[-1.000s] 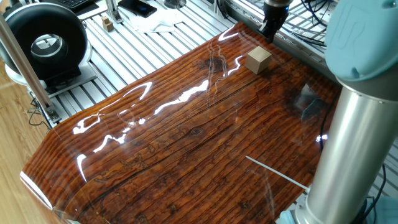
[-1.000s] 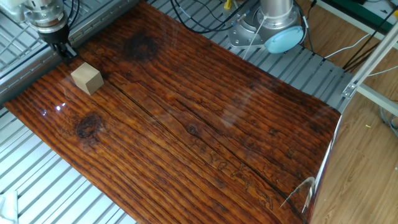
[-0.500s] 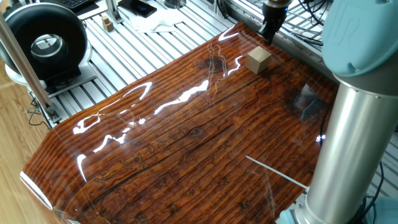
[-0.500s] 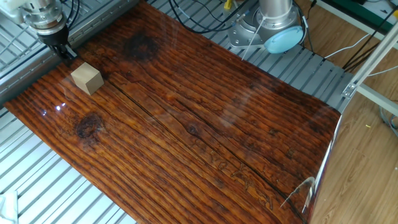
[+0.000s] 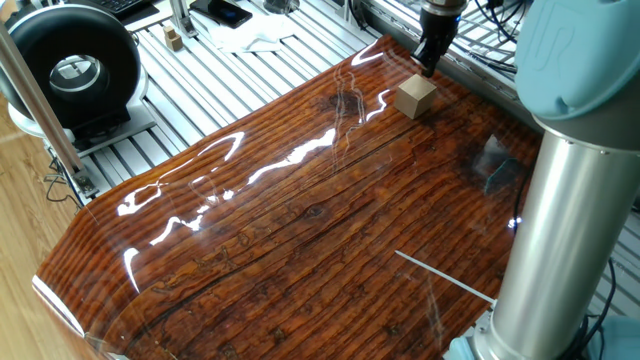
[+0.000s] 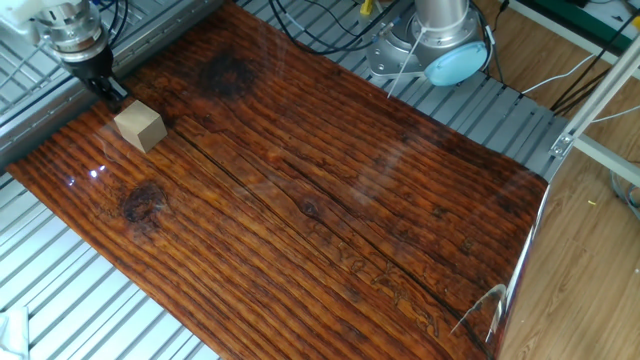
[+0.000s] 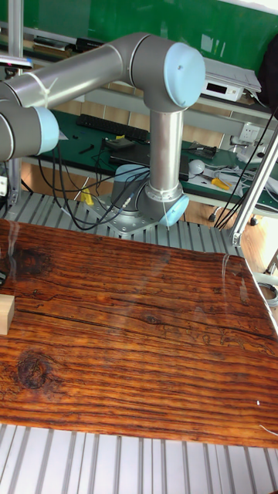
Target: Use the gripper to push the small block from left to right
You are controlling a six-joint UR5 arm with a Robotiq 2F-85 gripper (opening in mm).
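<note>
The small block (image 5: 416, 97) is a plain tan wooden cube near the far corner of the glossy wooden board (image 5: 300, 230). In the other fixed view the small block (image 6: 139, 126) lies near the board's left end. My black gripper (image 5: 427, 64) hangs just behind it, fingers together, tips down close to the board and almost touching the cube's back edge. The other fixed view shows the gripper (image 6: 113, 91) just up-left of the cube. In the tall fixed view only a sliver of the block (image 7: 6, 315) shows at the left edge, and the gripper is barely in frame.
The arm's thick column (image 5: 565, 200) stands at the board's right side, its base (image 6: 445, 45) by the near right edge. Slatted metal table surrounds the board. A black round device (image 5: 75, 65), a tiny tan block (image 5: 173, 40) and white cloth (image 5: 250, 38) lie beyond it.
The gripper has crept a little toward the cube, closing the gap. The cube itself has not moved.
</note>
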